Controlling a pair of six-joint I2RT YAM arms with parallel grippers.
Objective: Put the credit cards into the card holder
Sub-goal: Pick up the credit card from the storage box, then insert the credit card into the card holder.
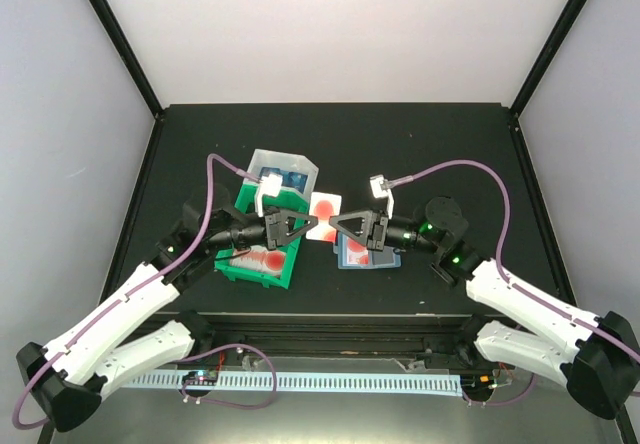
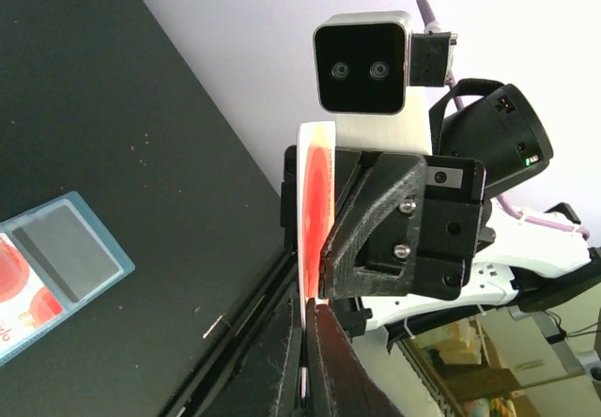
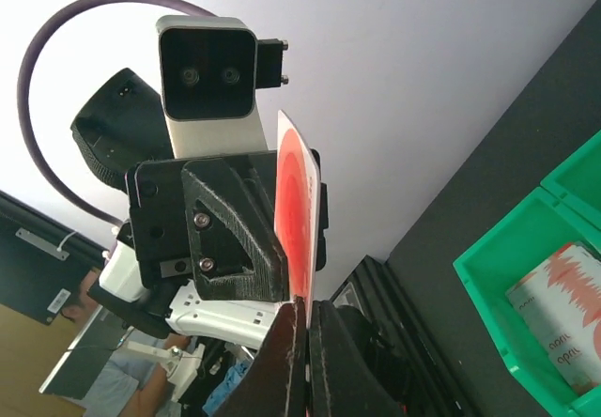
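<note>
Credit card (image 1: 324, 206) is clamped by left claw (image 1: 308, 222), right claw (image 1: 336, 226); green bin (image 1: 256, 277) holds cards (image 1: 256, 259).

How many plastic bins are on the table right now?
2. The green bin sits left of centre, toward the front; the white bin stands directly behind it, farther back. No other bin shows.

Right gripper (image 1: 333, 224) is sitting over the card holder (image 1: 383, 259) near the front edge of the tabletop (image 1: 450, 164), covering its far side, and the print on the red-and-white card (image 1: 324, 207) is too small to read from up top. Left wrist view, the holder's sliced off by the left border. Right wrist view, the green bin (image 3: 498, 253) and the second card (image 3: 562, 316) inside it run off the right border, lettering blurred.
</note>
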